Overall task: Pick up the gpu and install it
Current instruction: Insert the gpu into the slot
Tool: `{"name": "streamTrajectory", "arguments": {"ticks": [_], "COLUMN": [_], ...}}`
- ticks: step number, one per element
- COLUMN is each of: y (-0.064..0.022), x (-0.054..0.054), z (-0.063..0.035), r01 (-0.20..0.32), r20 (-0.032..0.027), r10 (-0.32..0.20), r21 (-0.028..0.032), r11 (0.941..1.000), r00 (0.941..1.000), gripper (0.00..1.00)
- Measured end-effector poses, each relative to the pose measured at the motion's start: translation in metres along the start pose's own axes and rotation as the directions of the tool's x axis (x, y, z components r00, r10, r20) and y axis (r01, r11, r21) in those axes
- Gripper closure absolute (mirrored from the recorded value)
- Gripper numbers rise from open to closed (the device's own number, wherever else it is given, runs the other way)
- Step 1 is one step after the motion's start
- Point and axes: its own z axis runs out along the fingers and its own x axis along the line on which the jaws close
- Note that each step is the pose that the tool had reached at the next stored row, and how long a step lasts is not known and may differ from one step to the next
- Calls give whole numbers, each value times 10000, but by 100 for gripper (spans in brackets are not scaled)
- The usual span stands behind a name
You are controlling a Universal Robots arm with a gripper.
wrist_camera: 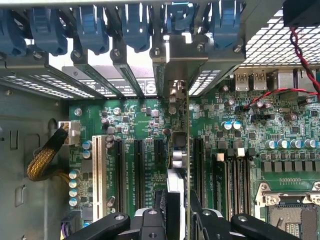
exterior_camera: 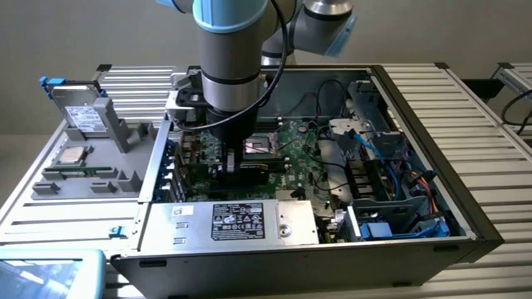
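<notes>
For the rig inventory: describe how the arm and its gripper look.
The arm is a silver-grey tube with light-blue joint caps and a black collar at the wrist. A black cable runs down beside it. The gripper is black, with jointed link bars pinned by silver screws.

Bench: you are working on a surface of ribbed aluminium slats (exterior_camera: 478, 118), running crosswise in the exterior view. Two items sit directly on it. The open computer case (exterior_camera: 291, 265) takes the middle and the exterior view's right, lying on its side with the interior facing up. The grey parts tray (exterior_camera: 124, 162) sits just beside the case, on the exterior view's left. A blue-edged panel (exterior_camera: 50, 274) shows at the near left corner; you cannot tell whether it rests on the slats.
</notes>
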Motion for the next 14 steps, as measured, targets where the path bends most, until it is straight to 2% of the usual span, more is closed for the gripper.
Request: {"name": "streamTrajectory", "arguments": {"ticks": [14], "y": [1], "x": [0], "z": [6], "r01": [-1], "r20": [3], "r10": [1], "r21": [1], "r11": [10000], "r00": [10000], "gripper": [72]}}
